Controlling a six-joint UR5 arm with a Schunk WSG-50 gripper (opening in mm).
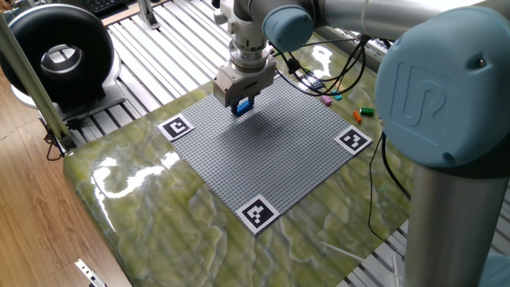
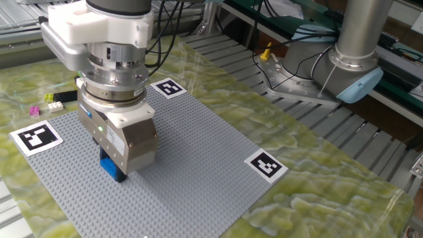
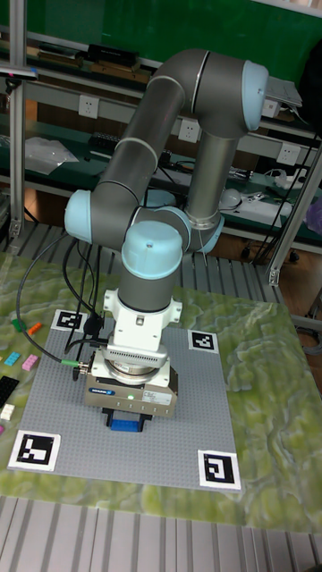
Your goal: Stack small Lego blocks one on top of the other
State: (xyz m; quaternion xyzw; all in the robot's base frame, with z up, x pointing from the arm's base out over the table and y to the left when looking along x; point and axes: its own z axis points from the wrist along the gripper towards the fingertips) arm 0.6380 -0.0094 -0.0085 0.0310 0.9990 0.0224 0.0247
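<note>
arm bent over, wrist vertical; gripper (image 2: 114,173) clamped on blue block (image 2: 110,165), low over baseplate (image 2: 192,165) near its far-left part.

Robotics laboratory: UR5 arm (image 3: 192,134) mounted at a green marbled table (image 1: 159,215), square marker tags (image 2: 266,164) on a grey studded baseplate (image 2: 192,158), aluminium framing (image 3: 16,134), cabling, equipment shelves (image 3: 80,85) behind.

One grey baseplate (image 1: 271,151), four marker tags (image 1: 177,127), one blue brick (image 2: 111,165), one pincer (image 2: 117,168)
</note>
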